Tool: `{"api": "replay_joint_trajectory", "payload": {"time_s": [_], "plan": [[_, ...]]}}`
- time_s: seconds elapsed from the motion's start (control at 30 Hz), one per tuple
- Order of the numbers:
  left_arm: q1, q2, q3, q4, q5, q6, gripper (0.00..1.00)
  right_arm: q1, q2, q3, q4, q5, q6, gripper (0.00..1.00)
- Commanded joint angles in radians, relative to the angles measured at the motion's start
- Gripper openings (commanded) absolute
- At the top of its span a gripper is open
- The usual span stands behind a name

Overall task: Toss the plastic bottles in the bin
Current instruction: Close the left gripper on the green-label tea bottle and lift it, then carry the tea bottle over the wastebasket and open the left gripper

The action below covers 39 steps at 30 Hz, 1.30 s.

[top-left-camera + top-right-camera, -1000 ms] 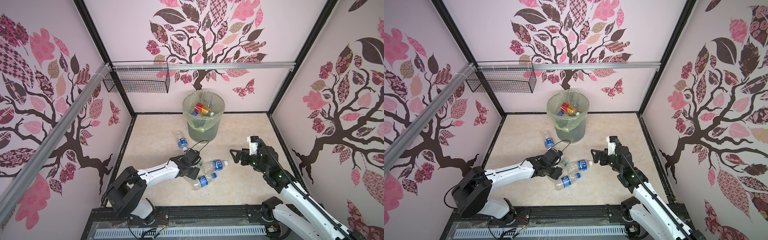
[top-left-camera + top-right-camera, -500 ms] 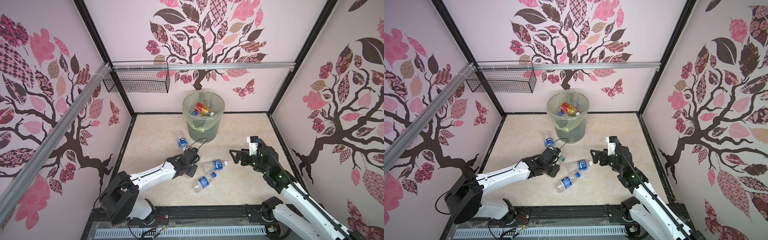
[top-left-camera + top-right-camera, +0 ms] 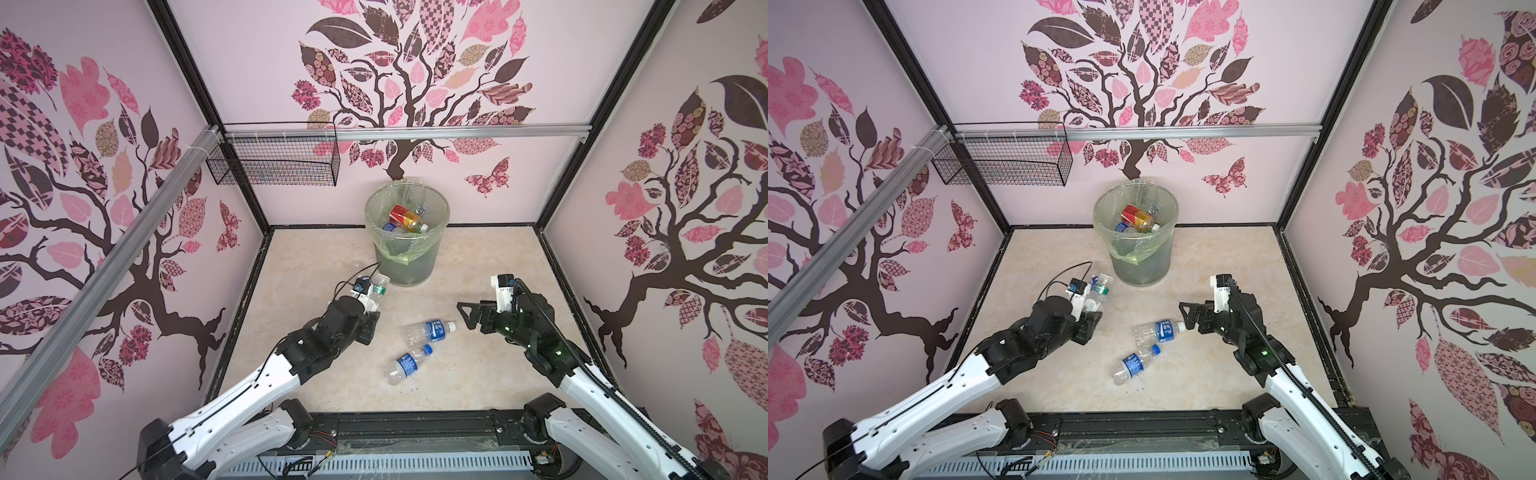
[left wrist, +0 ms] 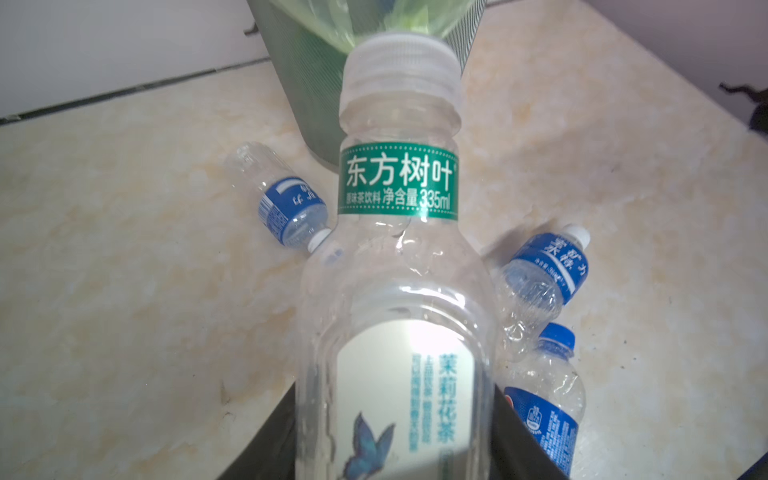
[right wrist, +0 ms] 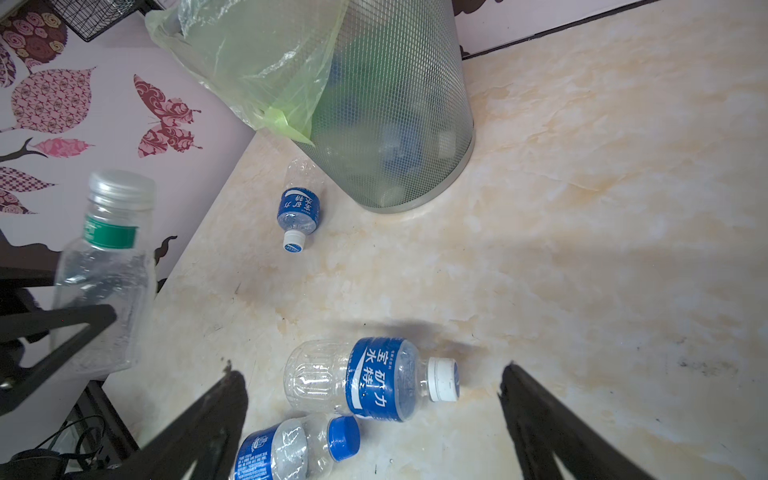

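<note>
My left gripper (image 3: 371, 311) (image 4: 395, 419) is shut on a clear plastic bottle (image 3: 378, 287) (image 4: 399, 291) with a green neck band and white cap, held off the floor, cap toward the bin (image 3: 409, 259). The bin is grey mesh with a pale green bag and holds several bottles, one red and yellow (image 3: 404, 217). My right gripper (image 3: 468, 316) (image 5: 374, 388) stands open raised to the right of a blue-labelled, white-capped bottle (image 3: 430, 330) (image 5: 374, 380) lying on the floor. A blue-capped bottle (image 3: 407, 365) (image 5: 291, 451) lies beside it. A third blue-labelled bottle (image 5: 299, 208) (image 4: 286, 208) lies at the bin's base.
A black wire basket (image 3: 274, 166) hangs on the back wall, left of the bin. Patterned walls close the marble floor (image 3: 490, 374) on three sides, and a black rail (image 3: 395, 419) runs along the front.
My left gripper has closed on the green-banded bottle, lifted it off the floor and carried it back toward the bin. The right arm has hardly moved.
</note>
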Motion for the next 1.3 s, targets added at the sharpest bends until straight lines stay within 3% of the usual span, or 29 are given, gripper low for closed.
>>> {"api": "replay_joint_trajectory", "payload": {"time_s": [0.0, 0.33, 0.57, 0.73, 0.9, 1.0, 1.07, 1.13, 1.2, 1.27], "plan": [[0.002, -0.110, -0.086, 0.068, -0.047, -0.013, 0.51, 0.002, -0.002, -0.003, 0.010, -0.019, 0.013, 0.97], [0.002, -0.271, -0.114, 0.051, -0.051, -0.041, 0.52, 0.003, 0.005, -0.011, 0.018, -0.033, 0.025, 0.97], [0.002, -0.203, -0.015, 0.052, -0.024, -0.031, 0.52, 0.002, 0.000, -0.023, 0.018, -0.030, 0.028, 0.97], [0.034, 0.038, 0.257, 0.097, -0.021, 0.067, 0.52, 0.003, -0.007, -0.029, 0.017, -0.025, 0.028, 0.98], [0.205, 0.450, 0.717, 0.106, 0.179, 0.097, 0.53, 0.002, -0.019, -0.019, -0.013, -0.021, 0.007, 0.98], [0.238, 0.708, 1.067, 0.004, 0.218, 0.125, 0.68, 0.002, -0.031, -0.016, -0.025, -0.029, 0.008, 0.98], [0.242, 0.864, 1.329, -0.163, 0.183, 0.145, 0.83, 0.002, -0.038, -0.017, -0.029, -0.036, 0.014, 0.98], [0.243, 0.963, 1.520, -0.327, 0.117, 0.141, 0.88, 0.002, -0.046, -0.015, -0.042, -0.035, 0.016, 0.98], [0.244, 0.942, 1.490, -0.345, 0.112, 0.155, 0.90, 0.003, -0.061, -0.015, -0.053, -0.029, 0.016, 0.98], [0.244, 0.837, 1.310, -0.249, 0.129, 0.162, 0.93, 0.002, -0.073, -0.024, -0.046, -0.018, 0.016, 0.98]]}}
